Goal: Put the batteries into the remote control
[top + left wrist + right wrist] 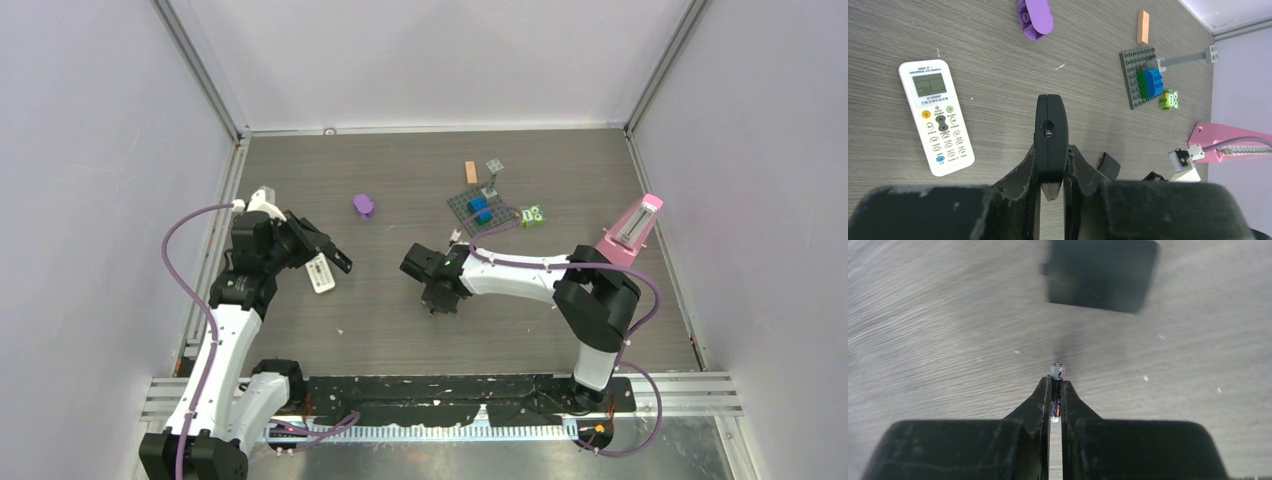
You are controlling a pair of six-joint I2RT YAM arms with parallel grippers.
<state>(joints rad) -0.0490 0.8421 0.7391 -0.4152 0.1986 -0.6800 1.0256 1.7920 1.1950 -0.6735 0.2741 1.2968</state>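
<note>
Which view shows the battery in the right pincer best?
Right wrist: the battery sits clamped in the right pincer, silvery end sticking out. Top external hides it under the pincer; left wrist doesn't show it.

A grey wood-grain tabletop [380, 340] sits enclosed on three sides by plain pale lilac walls [430, 60], aluminium posts [200, 70] in the far corners, evenly lit.
</note>
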